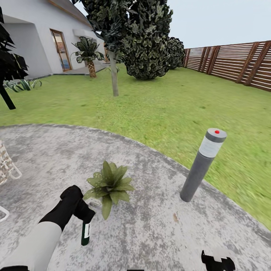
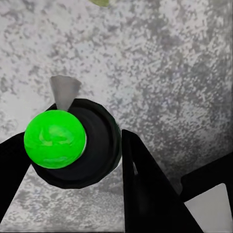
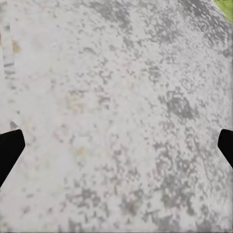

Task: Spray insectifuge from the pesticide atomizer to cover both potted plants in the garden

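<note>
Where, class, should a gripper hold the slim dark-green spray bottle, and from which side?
Grip the slim dark-green spray bottle round its upper body below the black head, coming from above as the left gripper does: it is held upright above the grey paving.

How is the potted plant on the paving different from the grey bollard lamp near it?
The potted plant is a low rosette of broad green leaves; the bollard lamp is a tall, smooth grey post. The plant spreads outward, while the lamp leans and carries a red dot on its cap. Both stand on the grey mottled paving.
</note>
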Controlling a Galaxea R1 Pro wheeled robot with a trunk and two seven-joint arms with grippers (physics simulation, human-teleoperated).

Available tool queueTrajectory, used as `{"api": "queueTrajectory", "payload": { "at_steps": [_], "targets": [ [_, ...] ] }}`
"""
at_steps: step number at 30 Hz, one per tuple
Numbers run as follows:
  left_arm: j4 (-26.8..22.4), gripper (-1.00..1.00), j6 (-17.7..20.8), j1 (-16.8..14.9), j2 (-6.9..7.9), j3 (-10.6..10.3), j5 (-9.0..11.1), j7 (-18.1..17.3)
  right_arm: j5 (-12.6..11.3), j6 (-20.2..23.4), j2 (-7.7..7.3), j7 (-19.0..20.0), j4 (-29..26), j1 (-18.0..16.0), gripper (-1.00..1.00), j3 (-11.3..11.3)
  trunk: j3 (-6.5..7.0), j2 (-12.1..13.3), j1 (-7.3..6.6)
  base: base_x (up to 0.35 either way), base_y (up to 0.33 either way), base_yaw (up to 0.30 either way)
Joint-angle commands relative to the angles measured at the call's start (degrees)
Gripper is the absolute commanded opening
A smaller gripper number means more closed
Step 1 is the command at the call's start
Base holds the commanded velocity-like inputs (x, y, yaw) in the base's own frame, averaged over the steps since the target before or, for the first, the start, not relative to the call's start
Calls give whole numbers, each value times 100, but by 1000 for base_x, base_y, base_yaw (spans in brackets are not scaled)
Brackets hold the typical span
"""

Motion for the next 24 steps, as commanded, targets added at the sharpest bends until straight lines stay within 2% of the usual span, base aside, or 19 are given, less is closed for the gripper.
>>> {"api": "queueTrajectory", "payload": {
  "at_steps": [1, 3, 6, 10, 14, 16, 19, 20, 21, 22, 24],
  "targets": [
    [3, -100, 32, 4, 6, 30, -46, -54, 59, -18, 3, -16, 7, -4, 100, -42, -5, -2, -2, -36, -27, 154],
    [4, -100, 14, 172, 9, 55, -29, 124, 58, -18, 5, -16, 7, -4, 100, -38, -5, -2, -2, -11, -8, 240],
    [11, -100, 4, 263, -5, 90, 19, 462, 59, -18, 6, -16, 7, -4, 100, -38, -5, -2, -2, -3, -2, 268],
    [22, -100, -21, 290, -83, 523, 98, 743, 59, -18, 6, -16, 7, -4, 100, -39, -5, -2, -2, 0, 0, 259],
    [322, -100, -169, 346, -133, 652, 244, 935, 59, -18, 6, -16, 7, -4, 100, -41, -5, -2, -2, 0, 0, 69],
    [568, -100, -416, 362, -226, 678, 382, 1198, 59, -18, 6, -16, 7, -4, 100, -41, -5, -2, -2, 0, 0, 10],
    [741, -100, -695, 369, -438, 704, 872, 2225, 59, -18, 6, -16, 7, -4, 100, -37, -5, -2, -2, 0, 0, 2],
    [756, -100, -725, 366, -490, 707, 1159, 2588, 59, -18, 6, -16, 7, -4, 100, -35, -5, -2, -2, 0, 0, 0],
    [762, -100, -734, 364, -512, 703, 1359, 2771, 59, -18, 6, -16, 7, -4, 100, -35, -5, -2, -2, 0, 0, 0],
    [768, -100, -731, 348, -534, 676, 1679, 2981, 59, -18, 6, -14, 7, -4, 100, -38, -5, -2, -2, 0, 0, 0],
    [779, -100, -712, 317, -550, 646, 1865, 3090, 59, -18, 6, -9, 14, -4, 100, -35, -5, -2, -2, 0, 0, 0]
  ]
}}
